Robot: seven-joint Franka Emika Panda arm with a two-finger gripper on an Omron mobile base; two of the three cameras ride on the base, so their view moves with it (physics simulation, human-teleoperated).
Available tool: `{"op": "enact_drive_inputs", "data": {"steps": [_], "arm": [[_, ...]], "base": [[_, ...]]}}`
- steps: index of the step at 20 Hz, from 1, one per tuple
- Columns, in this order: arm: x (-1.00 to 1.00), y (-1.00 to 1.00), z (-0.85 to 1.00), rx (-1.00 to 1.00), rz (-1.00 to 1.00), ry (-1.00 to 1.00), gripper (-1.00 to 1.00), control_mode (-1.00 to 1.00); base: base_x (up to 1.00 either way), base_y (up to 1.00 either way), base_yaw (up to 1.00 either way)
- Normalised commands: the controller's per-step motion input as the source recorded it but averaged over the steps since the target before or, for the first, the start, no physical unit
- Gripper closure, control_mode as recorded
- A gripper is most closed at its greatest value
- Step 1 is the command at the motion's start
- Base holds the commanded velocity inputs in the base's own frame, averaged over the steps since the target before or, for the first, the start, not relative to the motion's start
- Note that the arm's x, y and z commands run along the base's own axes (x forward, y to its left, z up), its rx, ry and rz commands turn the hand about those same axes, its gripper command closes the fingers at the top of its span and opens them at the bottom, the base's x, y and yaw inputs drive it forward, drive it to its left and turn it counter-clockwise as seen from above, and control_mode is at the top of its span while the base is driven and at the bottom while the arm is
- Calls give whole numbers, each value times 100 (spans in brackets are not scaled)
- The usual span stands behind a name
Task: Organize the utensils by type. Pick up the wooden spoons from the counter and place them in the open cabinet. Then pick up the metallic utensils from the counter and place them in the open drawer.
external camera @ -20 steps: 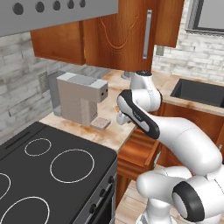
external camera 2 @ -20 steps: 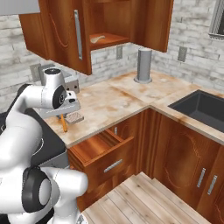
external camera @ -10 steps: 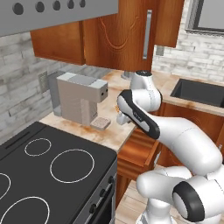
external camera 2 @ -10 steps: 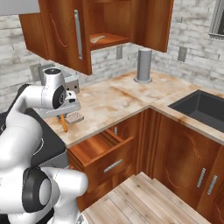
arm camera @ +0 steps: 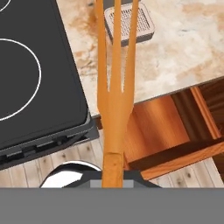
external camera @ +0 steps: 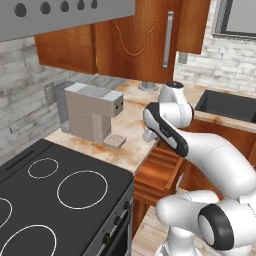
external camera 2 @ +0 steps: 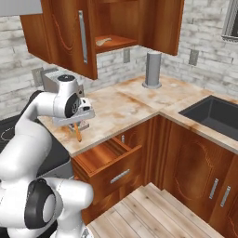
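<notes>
Tool (external camera 2: 76,126) clamping handle of wooden fork-type utensil (arm camera: 114,83), holding it above surface (external camera 2: 122,104) edge, prongs pointing away w/ coffee machine drip tray (arm camera: 129,22) beyond. Open drawer (external camera 2: 104,155) sitting just below. Wooden spoon (external camera 2: 103,42) lying on open cabinet shelf (external camera 2: 116,42).

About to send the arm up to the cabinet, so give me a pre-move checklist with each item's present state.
1. Wooden utensil held: ok, the gripper has its jaws shut on the handle, the slotted end pointing away toward the coffee machine.
2. Utensil lifted off the counter: ok, it hangs in the air in the right base view.
3. Cabinet door open: ok, the shelf is exposed.
4. Room on the shelf: ok, one pale wooden piece lies at its left, the rest is bare.
5. Drawer open for the later metal items: ok.
6. Metal utensils located: cannot tell.
</notes>
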Motion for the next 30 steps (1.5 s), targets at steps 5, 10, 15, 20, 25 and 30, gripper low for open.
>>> {"op": "enact_drive_inputs", "data": {"steps": [5,10,15,20,25,30], "arm": [[9,-45,-24,0,0,0,100,-100],[1,-31,-35,3,-6,0,100,-100],[12,-19,-44,2,-36,0,100,-100],[23,-14,-42,2,-59,0,100,-100],[27,-17,-38,12,-54,0,100,-100],[22,-21,-36,18,-38,0,100,-100]], "base": [[0,0,0],[0,0,0],[0,0,0],[0,0,0],[0,0,0],[0,0,0]]}}
